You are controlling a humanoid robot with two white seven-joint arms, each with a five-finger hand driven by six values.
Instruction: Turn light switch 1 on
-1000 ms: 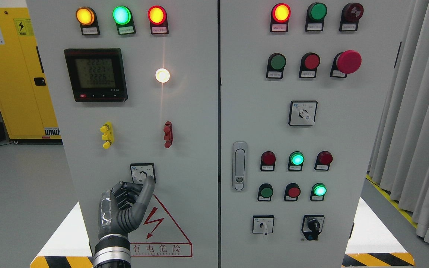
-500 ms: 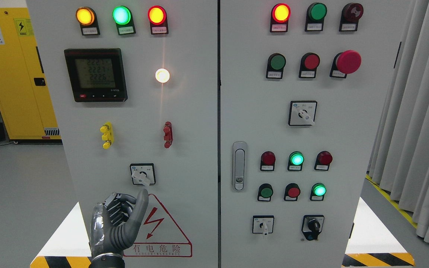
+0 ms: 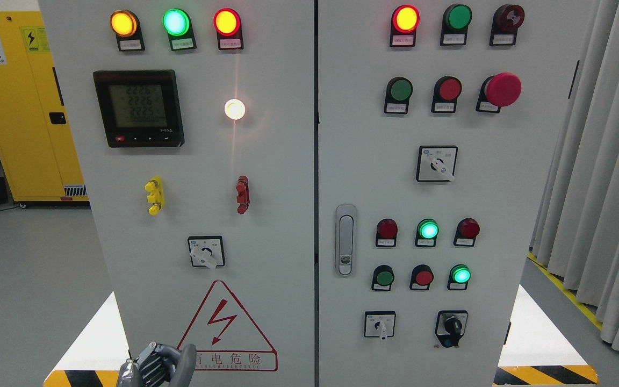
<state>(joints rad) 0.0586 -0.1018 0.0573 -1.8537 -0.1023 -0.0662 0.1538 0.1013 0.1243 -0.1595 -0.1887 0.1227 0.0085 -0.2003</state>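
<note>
The rotary selector switch (image 3: 206,251) sits low on the left cabinet door, white plate, its lever pointing down-right. Above it the round white lamp (image 3: 234,109) is lit. My left hand (image 3: 155,366) shows only at the bottom edge, well below the switch and beside the red warning triangle (image 3: 225,328), touching nothing; its fingers are loosely bent and hold nothing. My right hand is out of view.
The left door also carries a digital meter (image 3: 138,107), three lit lamps at the top, a yellow terminal (image 3: 155,195) and a red terminal (image 3: 242,194). The right door (image 3: 503,215) has pushbuttons, a red mushroom button (image 3: 502,88) and selector switches. Yellow cabinet (image 3: 19,107) at left, curtain (image 3: 610,188) at right.
My left hand has let go of the selector switch and dropped down to the bottom edge of the picture. The switch lever and the lit lamp stay as they were.
</note>
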